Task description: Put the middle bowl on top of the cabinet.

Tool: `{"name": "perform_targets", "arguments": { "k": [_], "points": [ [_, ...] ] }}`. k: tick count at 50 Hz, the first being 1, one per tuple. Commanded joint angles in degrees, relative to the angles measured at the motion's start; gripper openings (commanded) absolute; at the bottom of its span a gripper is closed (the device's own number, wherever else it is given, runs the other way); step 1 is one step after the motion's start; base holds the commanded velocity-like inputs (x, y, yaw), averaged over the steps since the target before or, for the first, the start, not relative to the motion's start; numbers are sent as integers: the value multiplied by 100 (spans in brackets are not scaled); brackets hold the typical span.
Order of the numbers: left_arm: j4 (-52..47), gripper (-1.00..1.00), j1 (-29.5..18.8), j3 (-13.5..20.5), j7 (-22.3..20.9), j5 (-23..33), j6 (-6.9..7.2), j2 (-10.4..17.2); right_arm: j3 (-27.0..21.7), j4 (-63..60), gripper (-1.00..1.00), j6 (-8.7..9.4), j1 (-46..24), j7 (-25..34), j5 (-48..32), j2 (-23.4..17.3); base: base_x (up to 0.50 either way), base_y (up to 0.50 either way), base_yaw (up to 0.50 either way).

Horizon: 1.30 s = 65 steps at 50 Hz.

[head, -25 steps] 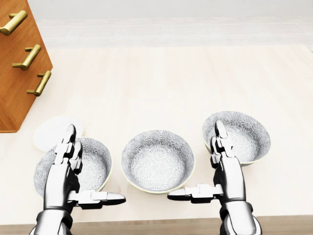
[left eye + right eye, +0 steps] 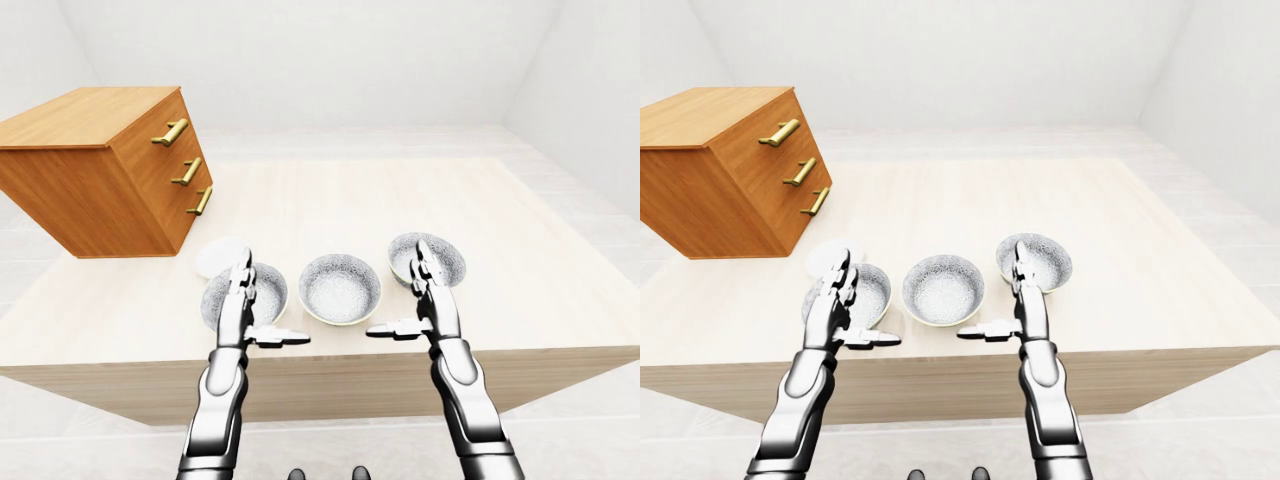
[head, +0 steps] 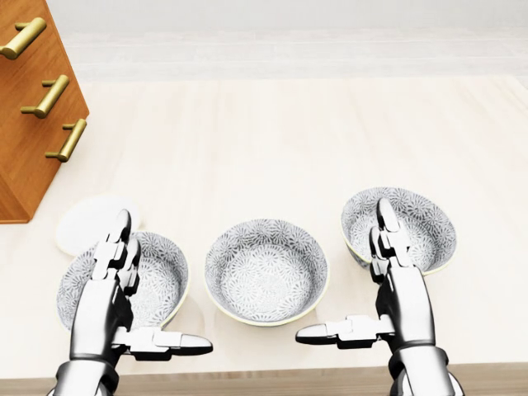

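head view — cabinet (image 3: 33,124) cropped at left, left bowl (image 3: 162,282) part-hidden

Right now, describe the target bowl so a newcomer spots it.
On the pale table, right of the wooden cabinet in the head view, patterned bowls sit in a row. The target is the middle bowl: the left hand overlaps the left bowl, the right hand the right bowl, and nothing covers it.

The table (image 3: 330,140) bears a cabinet (image 2: 100,170), white disc (image 3: 82,219), left bowl (image 3: 165,276) beneath left fingers (image 3: 120,235), middle bowl (image 3: 266,271) between, right bowl (image 3: 425,227) beneath right fingers (image 3: 386,219).

Middle bowl (image 3: 266,272) upright on table (image 3: 289,148)
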Motion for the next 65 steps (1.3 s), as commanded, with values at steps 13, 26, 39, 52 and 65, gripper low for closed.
{"name": "perform_targets", "arguments": {
  "k": [13, 26, 39, 52, 65],
  "points": [
    [-1366, 100, 66, 106, -5, 2, 574, -83, -286, -1229, 100, 549, 112, 32, -428, 55, 0, 0, 0],
    [-1880, 100, 134, 78, 21, -93, 574, -99, -527, -1275, 100, 425, 153, -2, -382, 31, 0, 0, 0],
    [-2454, 100, 49, 251, 48, -305, 574, -54, -409, -1836, 100, 727, 261, 86, -445, 69, 0, 0, 0],
    [-2795, 100, 58, 175, 38, 239, 574, 106, -248, -2329, 100, 727, 340, 422, -415, 89, 0, 0, 0],
    [-3421, 100, -98, 465, -65, 2, 574, 35, -479, -2739, 100, 727, 145, 506, -14, 84, 0, 0, 0]
  ]
}}
